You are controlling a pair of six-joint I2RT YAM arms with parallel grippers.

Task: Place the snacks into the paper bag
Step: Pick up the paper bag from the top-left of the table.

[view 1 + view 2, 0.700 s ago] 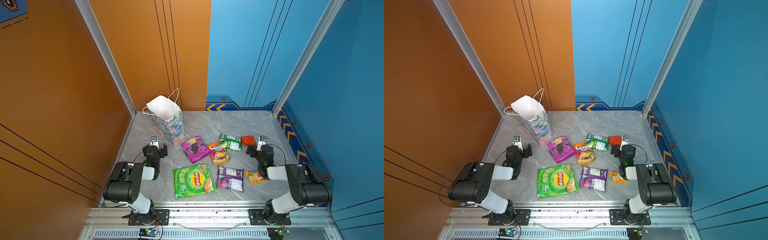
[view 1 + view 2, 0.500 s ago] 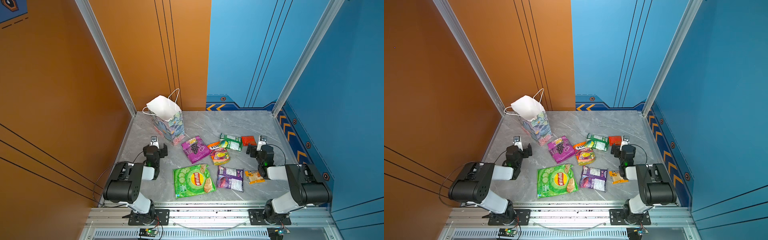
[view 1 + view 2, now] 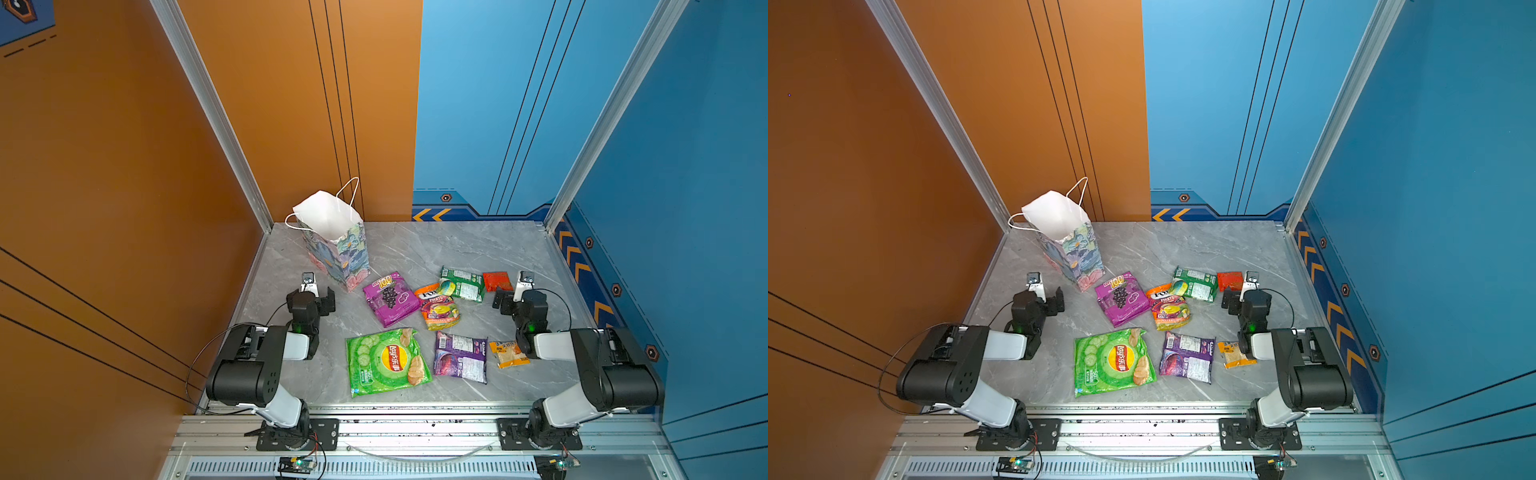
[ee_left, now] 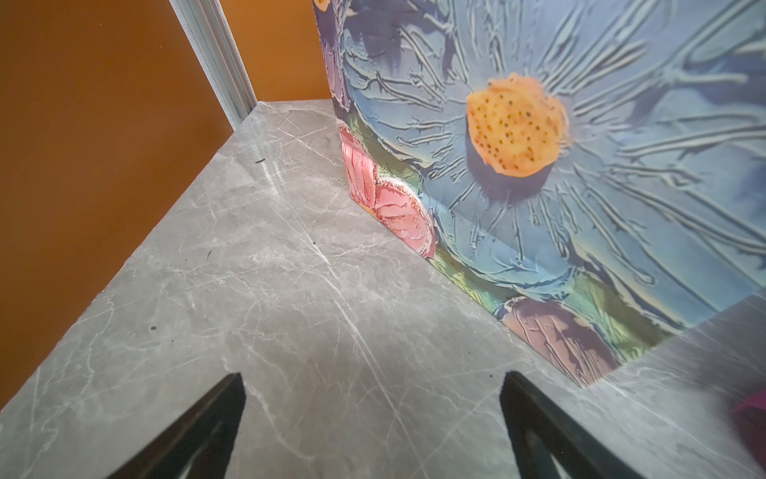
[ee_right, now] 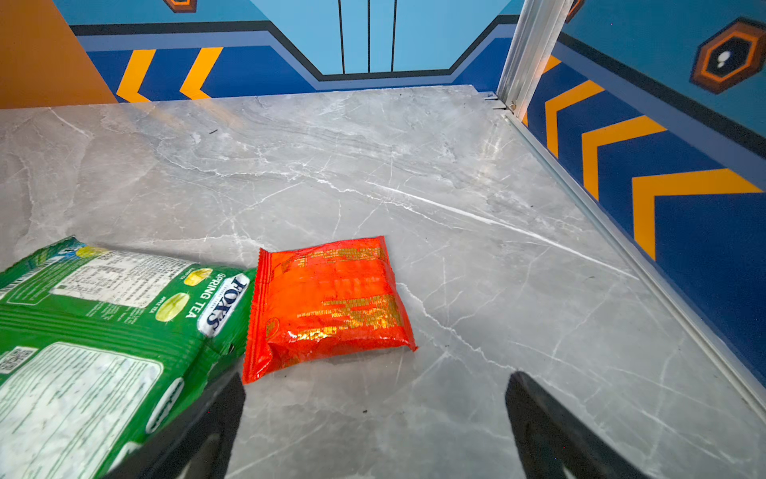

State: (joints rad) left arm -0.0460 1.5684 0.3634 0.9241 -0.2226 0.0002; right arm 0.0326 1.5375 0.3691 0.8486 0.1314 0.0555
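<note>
Paper bag (image 4: 539, 166) stands upright just ahead of the left tool (image 4: 373, 375), which is spread wide and empty. Lay's chips packet (image 3: 386, 361) lies flat off to that tool's right. Small red packet (image 5: 331, 302) sits just ahead of the right tool (image 5: 373, 375), also wide and empty. Best to pinch its crimped edge.

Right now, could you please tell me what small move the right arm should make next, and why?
Probably ease the right gripper forward and down over the small red packet: its jaws stand open and empty, the packet lies flat just ahead of them, and it is not yet in the paper bag.
</note>
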